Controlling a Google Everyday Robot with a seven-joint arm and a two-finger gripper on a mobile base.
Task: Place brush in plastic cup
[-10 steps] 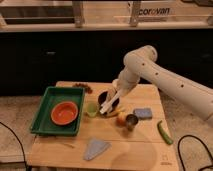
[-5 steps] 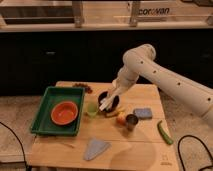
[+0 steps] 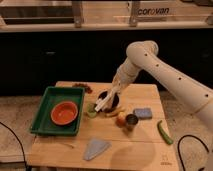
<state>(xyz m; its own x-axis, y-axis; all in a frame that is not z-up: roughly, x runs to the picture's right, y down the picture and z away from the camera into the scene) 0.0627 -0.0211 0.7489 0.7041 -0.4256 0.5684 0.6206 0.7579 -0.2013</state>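
A: Where do we have the gripper (image 3: 114,89) right now?

B: We see it well above the middle of the wooden table (image 3: 145,145), at the end of the white arm (image 3: 165,75) that reaches in from the right. It hangs high above a dark round dish (image 3: 111,100) near the table's center.

A: And the fingers?

B: We read them as closed tight, and the brush (image 3: 104,102) hangs from them. Its white handle slants down and to the left from the gripper, and the lower end reaches to just beside the plastic cup (image 3: 92,111). We cannot tell whether the tip touches the cup's rim or sits inside it.

A: Where is that cup?

B: We find the small light-green cup on the table, just right of the green tray (image 3: 50,122) and left of the dark dish. The tray holds 1 orange bowl (image 3: 64,112).

A: What else do we have around it?

B: To the right of the cup we see a yellow piece (image 3: 113,113), a reddish fruit (image 3: 120,119) and a small metal cup (image 3: 131,121) close together, then a blue sponge (image 3: 143,113). A green vegetable (image 3: 164,132) lies near the right edge, a grey cloth (image 3: 95,148) near the front, and something dark red (image 3: 82,88) at the back by the tray.
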